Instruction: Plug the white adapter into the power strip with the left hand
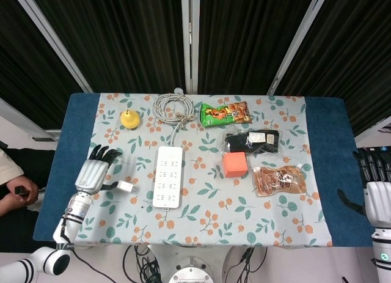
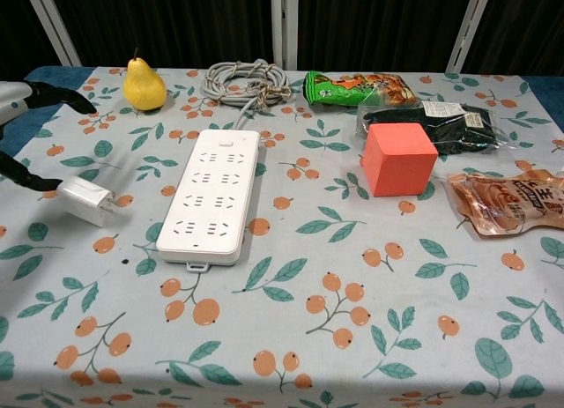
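The white adapter (image 1: 124,186) (image 2: 85,199) lies tilted on the floral cloth, left of the white power strip (image 1: 168,176) (image 2: 211,195). My left hand (image 1: 93,175) hovers just left of the adapter with its fingers (image 2: 55,92) spread. Its thumb tip touches the adapter's left end, and nothing is gripped. The strip lies flat with its cord running back to a coil. My right hand (image 1: 377,199) stays off the table's right edge, fingers extended, holding nothing.
A yellow pear (image 1: 129,118) and the grey cable coil (image 1: 173,106) sit at the back. A green snack bag (image 1: 225,113), a black packet (image 1: 252,140), an orange cube (image 1: 234,164) and a brown snack pack (image 1: 278,180) lie right of the strip. A person's hand (image 1: 15,190) shows at the far left.
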{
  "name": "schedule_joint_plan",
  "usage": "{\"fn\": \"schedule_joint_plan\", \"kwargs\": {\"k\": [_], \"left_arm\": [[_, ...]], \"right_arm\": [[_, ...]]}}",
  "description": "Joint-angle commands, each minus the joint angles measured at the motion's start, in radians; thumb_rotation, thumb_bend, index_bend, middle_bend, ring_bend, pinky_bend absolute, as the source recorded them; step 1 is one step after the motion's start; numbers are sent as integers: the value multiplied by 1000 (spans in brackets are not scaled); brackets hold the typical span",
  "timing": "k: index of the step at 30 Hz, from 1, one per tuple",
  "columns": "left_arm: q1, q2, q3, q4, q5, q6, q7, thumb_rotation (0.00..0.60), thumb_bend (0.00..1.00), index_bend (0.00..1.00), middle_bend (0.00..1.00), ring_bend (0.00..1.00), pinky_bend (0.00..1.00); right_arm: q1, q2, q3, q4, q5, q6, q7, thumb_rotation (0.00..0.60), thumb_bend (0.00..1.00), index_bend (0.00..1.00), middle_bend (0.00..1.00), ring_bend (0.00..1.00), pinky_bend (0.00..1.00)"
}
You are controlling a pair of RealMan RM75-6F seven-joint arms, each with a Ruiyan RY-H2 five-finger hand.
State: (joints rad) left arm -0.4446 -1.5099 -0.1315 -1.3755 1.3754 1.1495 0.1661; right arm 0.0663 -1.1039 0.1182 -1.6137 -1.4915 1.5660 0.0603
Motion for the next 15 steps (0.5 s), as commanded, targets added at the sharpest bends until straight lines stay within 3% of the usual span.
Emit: {"fn": "schedule_joint_plan", "kwargs": {"k": [1, 15], "left_arm": [[-8, 7, 9, -24, 5, -4, 26, 600, 132, 187, 147, 57, 0], [-18, 47, 28, -136, 10, 7, 111, 600, 133, 187, 147, 57, 0]], "right_arm": [[-3, -2, 0, 9, 1, 1, 11, 600, 163, 0, 0, 0, 0], [-15, -7, -3, 41, -6, 14, 52, 600, 163, 0, 0, 0, 0]]}}
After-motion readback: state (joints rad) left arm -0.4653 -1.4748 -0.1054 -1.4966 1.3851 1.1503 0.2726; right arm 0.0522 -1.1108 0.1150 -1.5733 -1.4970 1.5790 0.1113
